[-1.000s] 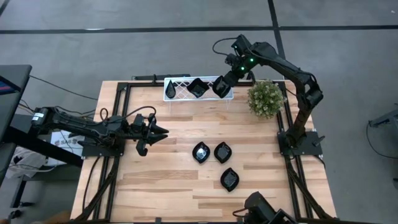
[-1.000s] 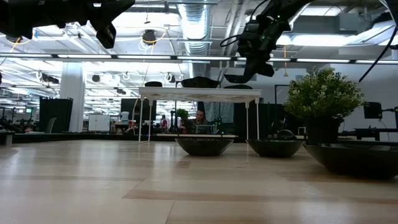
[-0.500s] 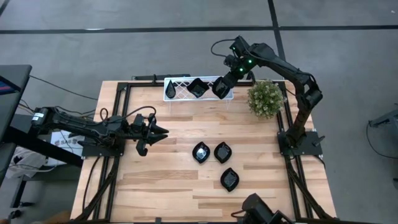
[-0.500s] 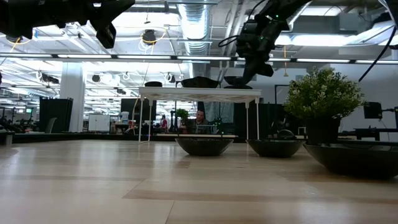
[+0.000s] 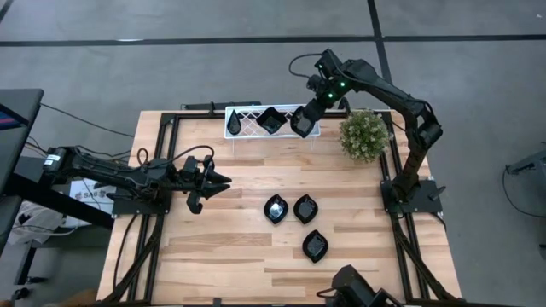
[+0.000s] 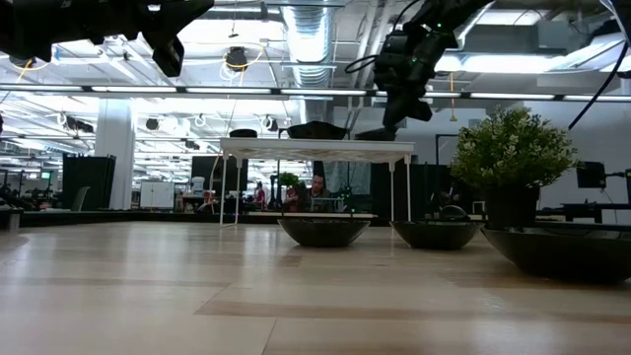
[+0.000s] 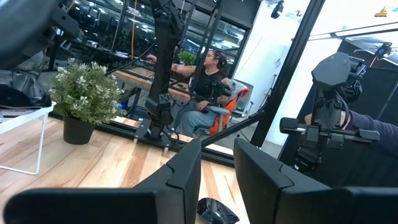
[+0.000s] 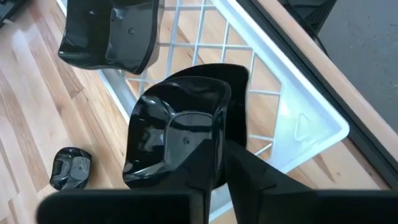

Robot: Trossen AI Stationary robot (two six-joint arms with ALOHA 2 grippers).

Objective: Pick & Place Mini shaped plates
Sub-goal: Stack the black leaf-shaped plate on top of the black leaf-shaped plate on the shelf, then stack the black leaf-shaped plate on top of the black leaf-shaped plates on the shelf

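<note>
Evidently light, rigid and slick, the glossy square plate (image 8: 177,134) is best pinched by its raised rim, where the right pincer (image 8: 217,162) is just releasing it onto the rack (image 8: 292,134).

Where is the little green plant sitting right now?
In the high view, the green plant stands on the table's far right part, just right of the white wire rack and under the right arm.

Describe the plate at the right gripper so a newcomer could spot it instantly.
Find the white wire rack at the table's far edge, beside the green plant. Three black plates sit along it; this is the square plate at the end nearest the plant. Unlike the other two, it has the right gripper at its rim.
</note>
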